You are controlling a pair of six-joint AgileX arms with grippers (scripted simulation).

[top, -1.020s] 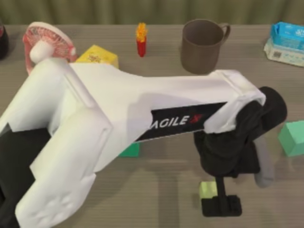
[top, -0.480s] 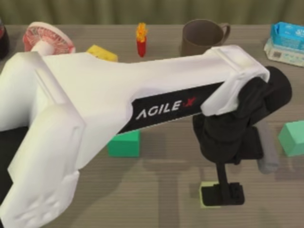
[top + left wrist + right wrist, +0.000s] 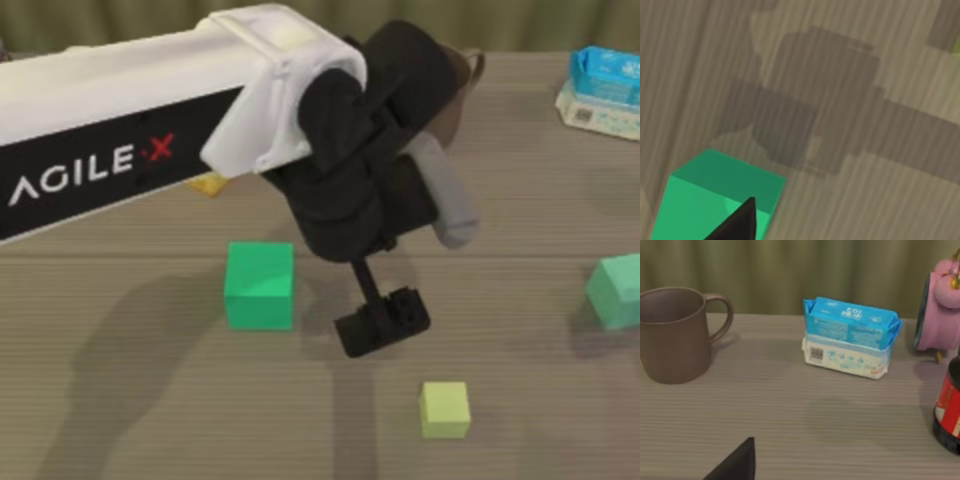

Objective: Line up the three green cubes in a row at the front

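My left arm's jaws hang empty over the counter, just beside the big bright green cube at mid-counter; how wide they stand I cannot tell. The teal-green cube sits far off at the right edge. Only the small pale yellow-green cube looks placed at the front, so two are left, I reckon.

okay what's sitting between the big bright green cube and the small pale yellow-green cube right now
In the top view, only the left gripper hangs above the bare table between the larger bright green cube and the small pale yellow-green cube.
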